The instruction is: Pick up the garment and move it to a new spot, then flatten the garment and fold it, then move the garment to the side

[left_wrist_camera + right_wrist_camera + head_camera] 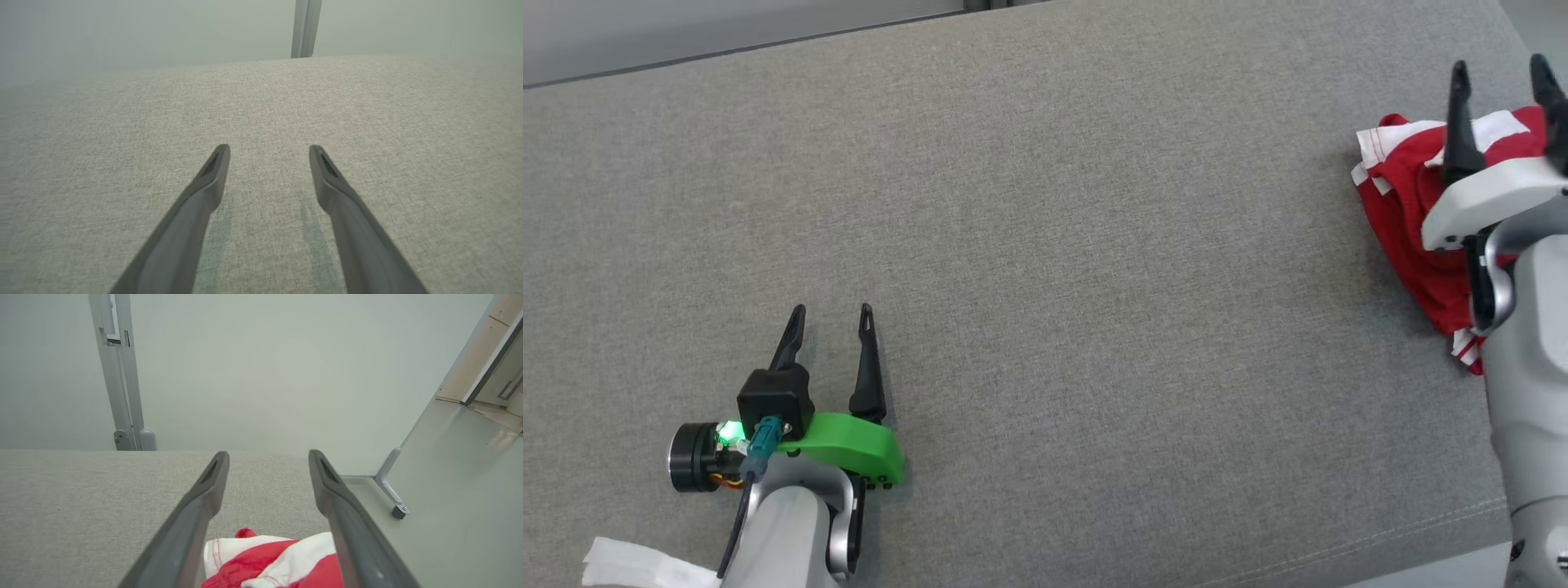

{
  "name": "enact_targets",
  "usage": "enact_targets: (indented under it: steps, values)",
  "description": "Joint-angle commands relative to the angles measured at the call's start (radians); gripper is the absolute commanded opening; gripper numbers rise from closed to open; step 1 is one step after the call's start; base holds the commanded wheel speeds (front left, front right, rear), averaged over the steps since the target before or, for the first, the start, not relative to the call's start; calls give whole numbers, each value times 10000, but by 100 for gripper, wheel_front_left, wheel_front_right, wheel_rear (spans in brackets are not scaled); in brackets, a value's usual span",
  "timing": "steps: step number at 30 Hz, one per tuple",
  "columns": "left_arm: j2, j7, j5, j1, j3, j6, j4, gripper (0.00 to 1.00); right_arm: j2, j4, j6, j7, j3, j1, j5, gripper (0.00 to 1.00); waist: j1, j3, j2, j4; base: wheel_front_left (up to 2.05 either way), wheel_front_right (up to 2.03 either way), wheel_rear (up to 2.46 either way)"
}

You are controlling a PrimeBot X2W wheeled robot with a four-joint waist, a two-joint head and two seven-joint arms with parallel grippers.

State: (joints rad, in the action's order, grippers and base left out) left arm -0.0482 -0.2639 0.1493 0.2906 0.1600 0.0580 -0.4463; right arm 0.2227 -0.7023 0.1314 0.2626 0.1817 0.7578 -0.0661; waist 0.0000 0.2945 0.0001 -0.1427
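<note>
The garment [1409, 212], red with white stripes, lies bunched on the grey cushion near its right edge. My right gripper [1503, 77] hovers over it, open, with nothing between its fingers. In the right wrist view the garment [269, 561] shows low between the spread fingers of that gripper [269, 457]. My left gripper [833, 314] rests open over bare cushion at the lower left, far from the garment. The left wrist view shows that gripper [269, 151] with grey fabric between its fingers.
The grey upholstered cushion [1054, 245] spans the work area. A white paper scrap [637, 563] lies at the lower left edge. Beyond the cushion's far right side are grey floor and a wheeled partition foot [392, 496].
</note>
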Motion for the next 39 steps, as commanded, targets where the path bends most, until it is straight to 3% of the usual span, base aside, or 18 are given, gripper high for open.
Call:
enact_targets:
  steps: [1, 11, 18, 35, 38, 39]
  values:
    - [-53, 6, 116, -176, -95, 80, 31, 100, -205, 314, -16, 25, -176, -360, 186, 100, 0, -219, -1, 95, 0, 0, 0]
    - [-47, 6, 426, -581, -312, 262, -119, 100, -1454, 1053, -16, 27, -1362, -2287, 1127, 100, 0, -931, -1, 675, 0, 0, 0]
    - [-47, 6, 436, -1042, -491, 296, -244, 100, -1656, 1354, -16, 27, -2233, -3665, 1645, 100, 0, -1593, -1, 1095, 0, 0, 0]
    - [-49, 6, 600, -1971, -908, 313, -315, 100, -1706, 1667, -16, 26, -2659, -5069, 2223, 100, 0, -2680, -1, 1227, 0, 0, 0]
    - [-49, 6, 842, -1987, -898, 38, -226, 100, -1701, 1789, -16, 26, -2786, -5143, 2140, 100, 0, -2699, -1, 1231, 0, 0, 0]
    - [-4, -2, 878, -1896, -895, 25, -251, 0, -1743, 1764, 0, -2, -2800, -5031, 2136, 0, 0, -2701, -1, 1232, 0, 0, 0]
